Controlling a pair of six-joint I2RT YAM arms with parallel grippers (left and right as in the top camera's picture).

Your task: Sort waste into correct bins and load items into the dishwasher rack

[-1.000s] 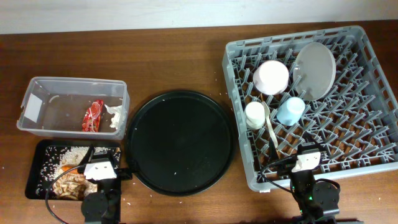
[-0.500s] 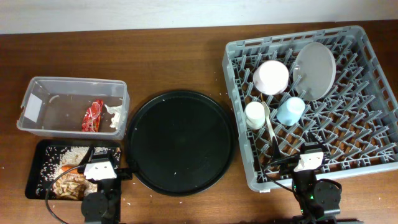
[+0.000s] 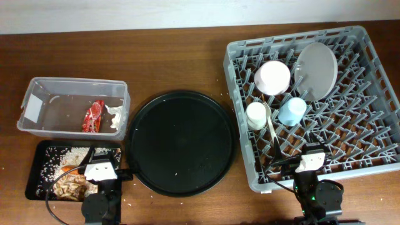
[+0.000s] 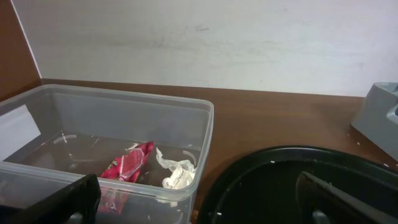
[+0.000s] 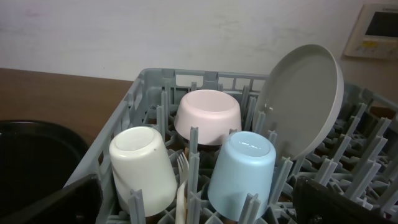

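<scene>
Grey plastic takes up the right of the table: the dishwasher rack, whose upright pegs explain how everything in it stands. Left of it lies the large round black tray, carrying only a few pale specks. Further left sits the clear tub, and just near of that the shallow black tray, so dry rubbish and food waste are kept apart. At the near edge the left gripper hangs over the shallow tray and the right gripper over the rack's near wall, each with its jaws spread wide and nothing between them. In the rack's far half the pale plate stands on edge, propped between pegs, with the white bowl mouth down to its left. Nearer, the light blue cup and the cream cup are inverted side by side, probably to drain, and the white fork lies between them. I cannot pick out the chopstick. The red wrapper and the crumpled tissue lie in the tub's right end. Brown scraps, the carrot and loose rice fill the shallow tray. By this layout, sorting looks essentially done.
</scene>
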